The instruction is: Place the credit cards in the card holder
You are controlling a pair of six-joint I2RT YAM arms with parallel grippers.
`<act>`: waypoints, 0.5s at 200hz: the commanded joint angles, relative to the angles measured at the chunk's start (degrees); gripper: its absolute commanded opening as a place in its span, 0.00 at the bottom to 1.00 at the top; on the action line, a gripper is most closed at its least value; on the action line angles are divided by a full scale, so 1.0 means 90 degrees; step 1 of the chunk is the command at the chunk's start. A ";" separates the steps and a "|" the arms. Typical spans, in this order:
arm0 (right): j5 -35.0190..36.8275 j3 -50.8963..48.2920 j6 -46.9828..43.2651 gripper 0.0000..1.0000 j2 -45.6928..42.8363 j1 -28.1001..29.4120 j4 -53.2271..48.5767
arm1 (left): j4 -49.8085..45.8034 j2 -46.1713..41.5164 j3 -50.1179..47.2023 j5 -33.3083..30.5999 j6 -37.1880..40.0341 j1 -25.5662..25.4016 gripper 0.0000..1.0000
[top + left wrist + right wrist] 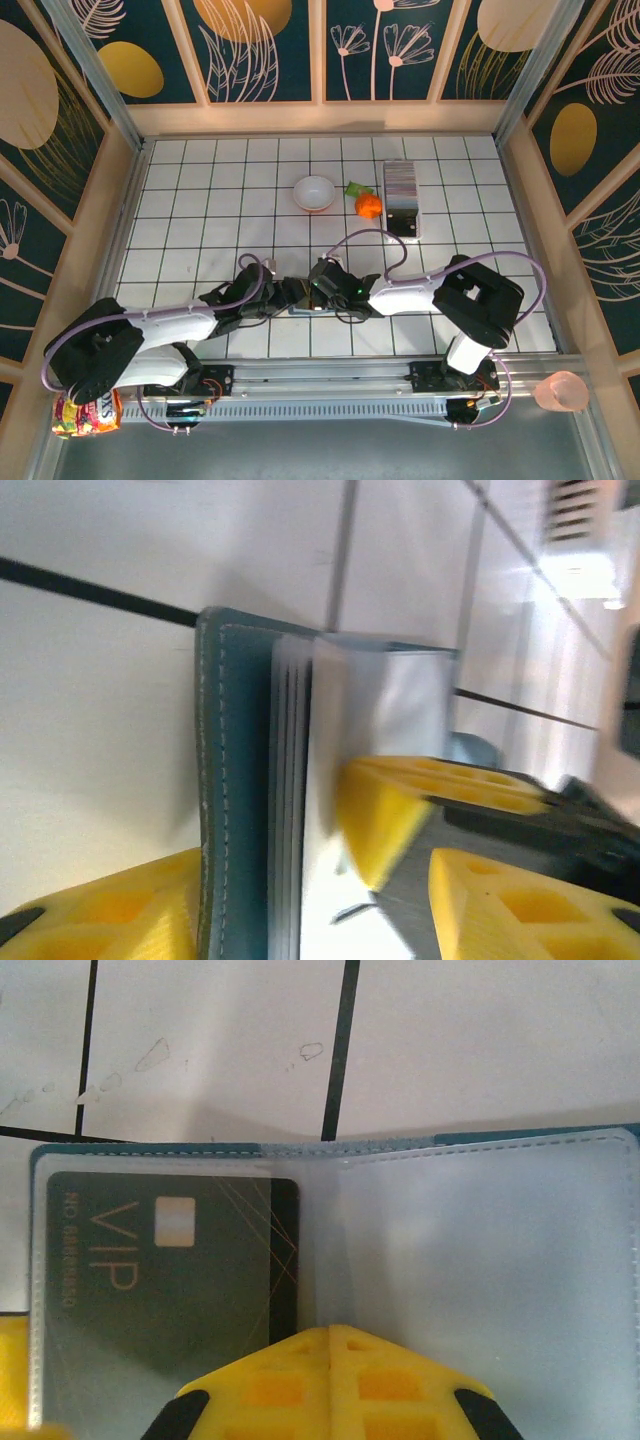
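Both grippers down on the open card holder (480,1260)

R gripper (330,1335) is pinched shut, tips pressing on the holder's clear sleeve right by the fold. A dark VIP card (170,1260) sits in the pocket just beside them. L gripper (315,865) has its jaws apart w/ the teal cover + sleeves standing between them, cover touching one finger, other finger clear of it. Farther back from the holder: white bowl (314,192), orange toy (368,205) next to it, then the credit cards (403,183) stacked edge-on, well apart from the holder.
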 commanded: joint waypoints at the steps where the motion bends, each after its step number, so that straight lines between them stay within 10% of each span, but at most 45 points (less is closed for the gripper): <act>1: -0.0102 -0.0213 0.0068 0.00 0.0224 0.0107 -0.0299 | 0.1103 -0.0233 -0.0088 0.0402 -0.0369 -0.0072 0.56; 100: 0.0240 -0.0105 -0.0083 0.00 -0.0199 0.0285 -0.0218 | -0.1078 -0.0674 0.0170 -0.0400 0.0485 -0.0072 0.35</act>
